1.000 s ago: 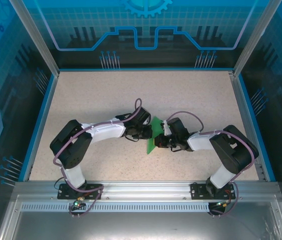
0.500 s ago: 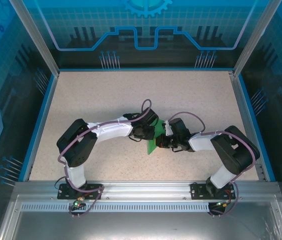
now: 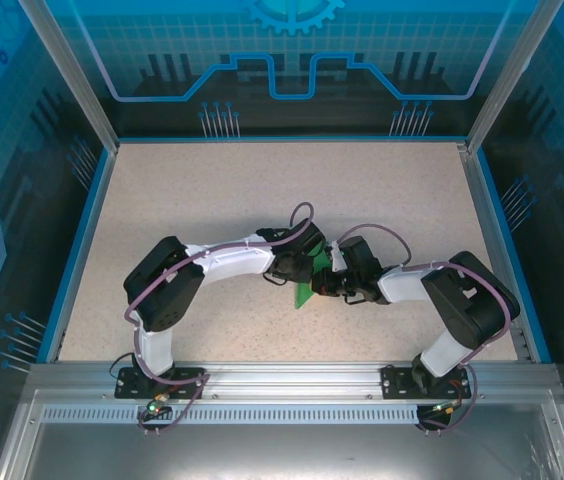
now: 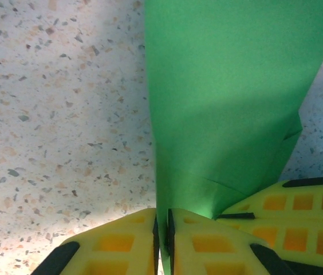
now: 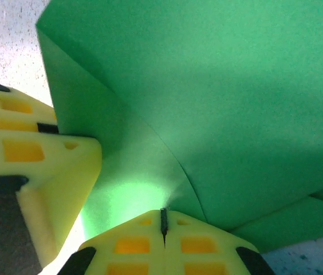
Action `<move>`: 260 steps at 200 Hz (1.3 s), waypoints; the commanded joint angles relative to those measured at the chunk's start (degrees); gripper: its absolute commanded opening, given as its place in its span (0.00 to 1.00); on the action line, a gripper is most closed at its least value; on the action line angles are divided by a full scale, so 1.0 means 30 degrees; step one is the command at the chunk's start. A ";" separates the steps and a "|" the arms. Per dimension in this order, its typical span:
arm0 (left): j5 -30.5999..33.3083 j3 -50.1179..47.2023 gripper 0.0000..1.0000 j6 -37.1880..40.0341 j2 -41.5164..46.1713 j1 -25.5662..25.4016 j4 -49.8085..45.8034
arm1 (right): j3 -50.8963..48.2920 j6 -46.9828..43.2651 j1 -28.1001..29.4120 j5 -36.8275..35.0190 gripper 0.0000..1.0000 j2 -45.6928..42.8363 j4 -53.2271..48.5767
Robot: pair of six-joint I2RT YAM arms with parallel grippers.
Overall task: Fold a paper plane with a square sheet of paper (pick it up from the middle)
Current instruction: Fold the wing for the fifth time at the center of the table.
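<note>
No text, number, label or brand can be read. The back wall [image 3: 292, 100] bears a blue gear emblem [image 3: 293, 12], without lettering.

One green paper sheet [image 4: 224, 86], two grippers [image 4: 161, 235] [image 5: 162, 220], one table [image 3: 212, 190]

Fig.: robot lab test cell, overhead view. Evidence: alum. frame posts [image 3: 67, 70] enclosing the bay. Blue translucent wall panels [image 3: 412, 50] w/ printed circuit traces & gear motif [image 3: 293, 12]. Speckled worktop [image 3: 212, 190] w/ blue edge trim. Slotted metal rail [image 3: 282, 378] at near edge carries 2 bolted robot arms, left arm [image 3: 212, 262] & right arm [image 3: 462, 300], w/ exposed cabling.
</note>
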State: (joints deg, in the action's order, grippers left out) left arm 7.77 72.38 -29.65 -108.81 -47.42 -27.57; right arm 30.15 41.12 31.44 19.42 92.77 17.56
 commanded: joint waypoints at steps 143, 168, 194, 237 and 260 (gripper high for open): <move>-0.1782 -0.1274 0.24 -0.0617 0.1817 -0.0380 0.1058 | -0.1123 0.0270 -0.0637 -0.0027 0.00 0.1160 -0.0512; -0.1940 -0.1734 0.21 -0.0809 0.1960 -0.0368 0.1343 | -0.1138 0.0238 -0.0641 -0.0032 0.00 0.1068 -0.0579; -0.1582 -0.1916 0.14 -0.0798 0.2140 -0.0373 0.1282 | -0.1115 0.0178 -0.0666 -0.0002 0.00 0.1068 -0.0605; -0.0883 -0.1868 0.00 -0.0483 0.2034 -0.0457 0.0644 | -0.1147 0.0164 -0.0666 -0.0013 0.00 0.1035 -0.0583; -0.0202 -0.1251 0.00 0.0055 0.1472 -0.0813 0.0050 | -0.1158 0.0236 -0.0666 0.0131 0.00 0.1116 -0.0395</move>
State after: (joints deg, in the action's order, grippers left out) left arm 4.29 67.24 -31.33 -104.40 -48.42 -24.45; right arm 28.84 42.22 30.15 22.13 93.56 21.12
